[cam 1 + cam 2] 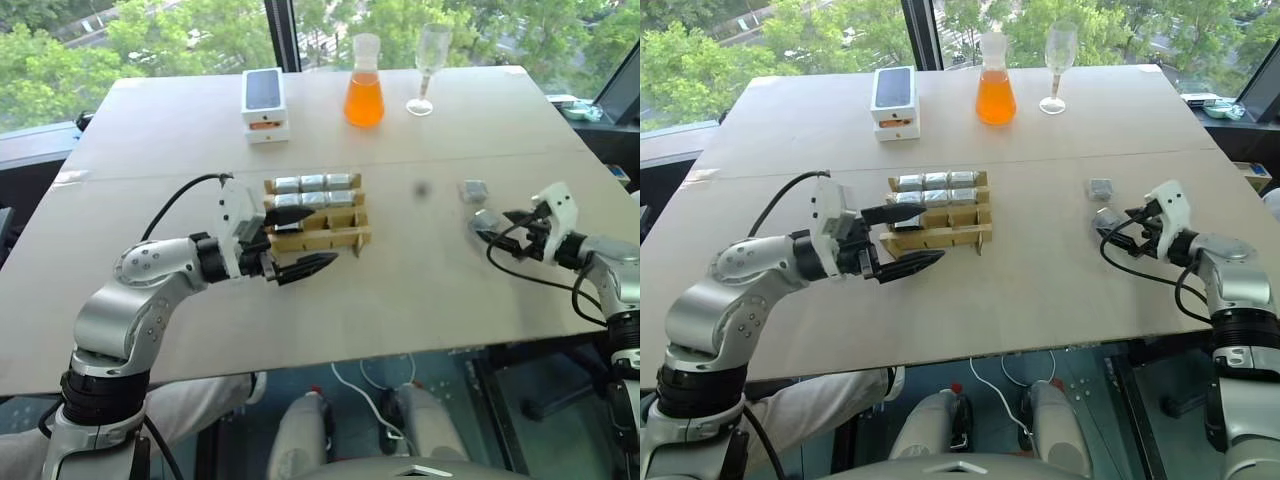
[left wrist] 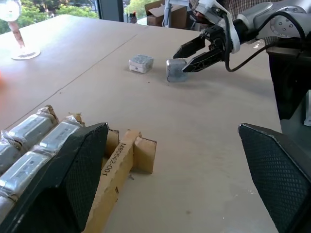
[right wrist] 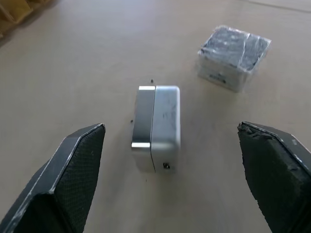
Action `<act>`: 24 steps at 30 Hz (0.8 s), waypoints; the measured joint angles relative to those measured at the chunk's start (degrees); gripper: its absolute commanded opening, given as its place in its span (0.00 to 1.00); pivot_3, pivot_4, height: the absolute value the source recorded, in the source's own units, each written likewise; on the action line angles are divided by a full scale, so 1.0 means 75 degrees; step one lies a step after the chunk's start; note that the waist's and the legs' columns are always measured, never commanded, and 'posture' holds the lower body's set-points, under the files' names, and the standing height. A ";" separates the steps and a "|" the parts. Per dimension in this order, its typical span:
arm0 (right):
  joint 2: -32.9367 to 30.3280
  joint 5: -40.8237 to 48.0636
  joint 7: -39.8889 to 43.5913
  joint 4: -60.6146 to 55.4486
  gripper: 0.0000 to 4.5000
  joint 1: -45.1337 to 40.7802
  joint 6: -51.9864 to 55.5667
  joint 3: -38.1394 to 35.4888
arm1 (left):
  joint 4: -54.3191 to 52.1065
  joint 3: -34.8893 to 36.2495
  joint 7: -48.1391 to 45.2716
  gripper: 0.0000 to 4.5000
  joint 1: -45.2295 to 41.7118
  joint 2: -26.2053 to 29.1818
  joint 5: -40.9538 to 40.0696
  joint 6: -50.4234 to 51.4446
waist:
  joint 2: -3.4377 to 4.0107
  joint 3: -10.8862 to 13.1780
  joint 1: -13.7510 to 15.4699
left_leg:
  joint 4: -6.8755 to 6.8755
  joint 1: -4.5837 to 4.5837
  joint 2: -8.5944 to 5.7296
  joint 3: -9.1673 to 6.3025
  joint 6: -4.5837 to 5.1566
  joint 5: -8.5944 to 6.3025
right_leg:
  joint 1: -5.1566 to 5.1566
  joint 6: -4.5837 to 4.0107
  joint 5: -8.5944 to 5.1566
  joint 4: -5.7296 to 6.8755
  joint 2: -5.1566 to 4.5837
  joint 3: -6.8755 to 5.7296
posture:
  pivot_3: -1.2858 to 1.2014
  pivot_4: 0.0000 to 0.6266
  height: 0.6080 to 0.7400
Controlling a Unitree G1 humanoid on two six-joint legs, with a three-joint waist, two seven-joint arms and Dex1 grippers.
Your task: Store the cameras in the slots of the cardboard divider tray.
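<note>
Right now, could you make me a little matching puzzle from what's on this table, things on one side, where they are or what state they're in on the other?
Things:
1. flask
2. white box
3. right gripper
4. cardboard tray

Descriptions:
A. open, a silvery block between its fingers
B. several slots already filled
C. holds orange liquid
D. far side of the table, left of the flask

Pairs: 1-C, 2-D, 3-A, 4-B

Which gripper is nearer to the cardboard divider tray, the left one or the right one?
The left. The left gripper is open at the cardboard divider tray's near corner; the right gripper is far off, open by a loose camera.
</note>
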 measured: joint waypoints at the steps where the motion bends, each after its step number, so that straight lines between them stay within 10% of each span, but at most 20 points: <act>1: 0.0014 -0.0027 -0.0022 0.0029 0.79 -0.0006 -0.0053 -0.0001 | 0.0002 -0.0012 -0.0017 1.00 -0.0018 0.0019 0.0000 -0.0002 | 0.0000 0.0000 -0.0007 | 0.0000 0.0001 0.0000 0.0001 0.0000 0.0000 | 0.0000 0.0000 0.0000 0.0000 0.0001 0.0001 | 0.52 0.24 1.00; 7: 0.0142 -0.0090 0.0003 0.0352 0.15 -0.0154 -0.0315 -0.0002 | 0.0088 -0.0015 -0.0154 1.00 -0.0021 0.0210 -0.0001 -0.0038 | 0.0002 0.0001 -0.0016 | -0.0004 0.0002 0.0002 0.0000 -0.0001 0.0000 | -0.0001 0.0000 0.0000 0.0001 0.0003 0.0000 | 0.52 0.24 1.00; 24: 0.1205 -0.0446 0.2163 0.0716 0.15 -0.2418 -0.1563 0.1408 | -0.0387 0.0941 0.0694 1.00 0.1601 0.0045 -0.0178 -0.0109 | 0.0024 0.0015 -0.0232 | -0.0018 0.0007 0.0013 0.0010 -0.0001 0.0000 | -0.0013 -0.0002 0.0001 0.0002 0.0009 0.0013 | 0.52 0.24 1.00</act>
